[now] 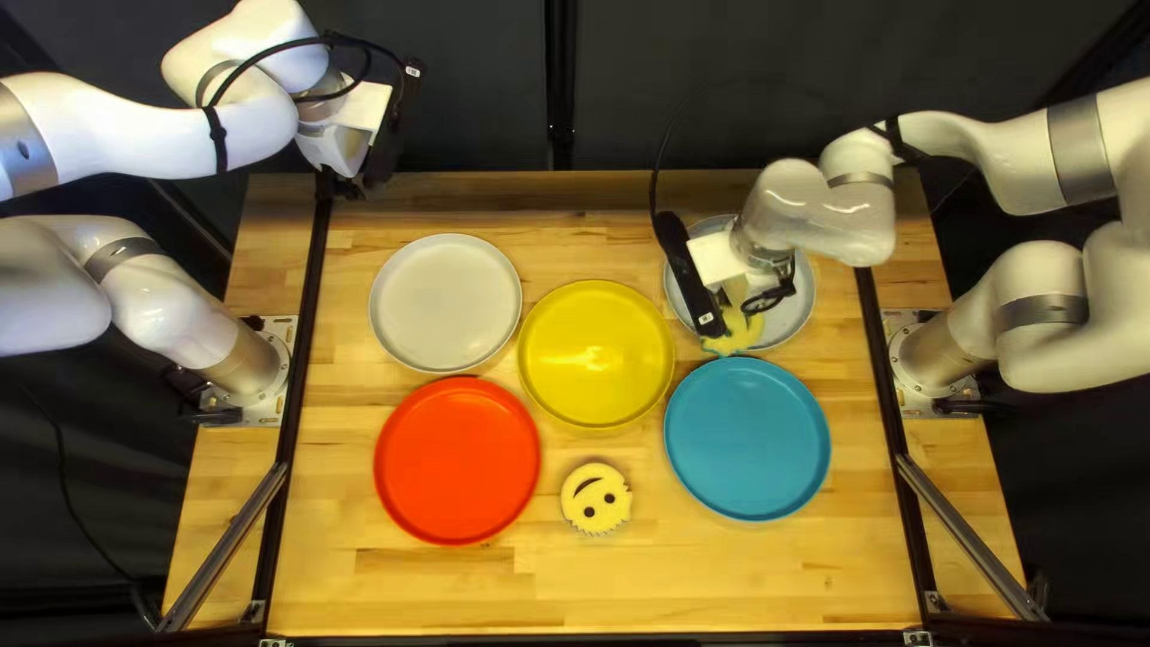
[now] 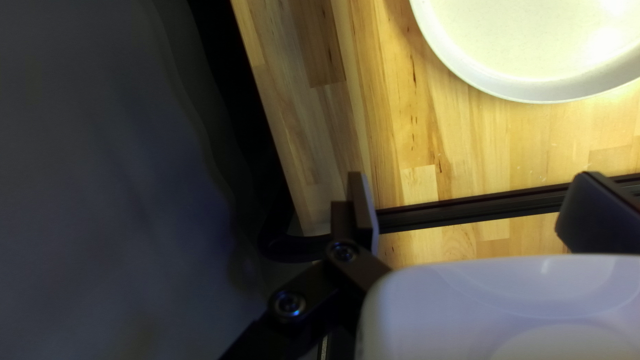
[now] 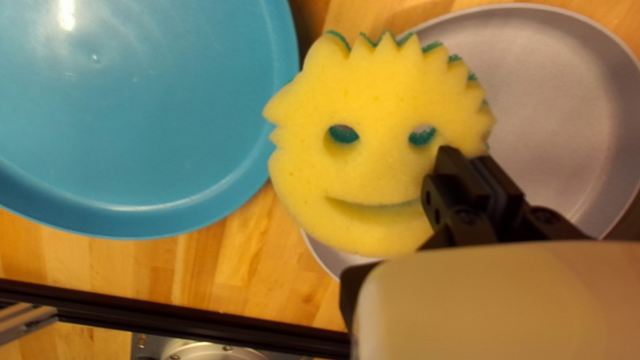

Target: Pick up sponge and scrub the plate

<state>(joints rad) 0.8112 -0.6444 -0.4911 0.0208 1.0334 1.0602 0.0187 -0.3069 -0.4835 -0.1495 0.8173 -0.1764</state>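
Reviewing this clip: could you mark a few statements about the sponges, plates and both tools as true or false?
1. The right tool is shut on a yellow sponge. True.
2. The left tool is shut on the white plate. False: the left tool is open, and the white plate lies apart from it.
3. Seen from above, the held sponge overlaps the grey plate. True.
4. The second sponge lies on the red plate. False: the second sponge lies directly on the tabletop.
5. A blue plate sits beside the grey one. True.
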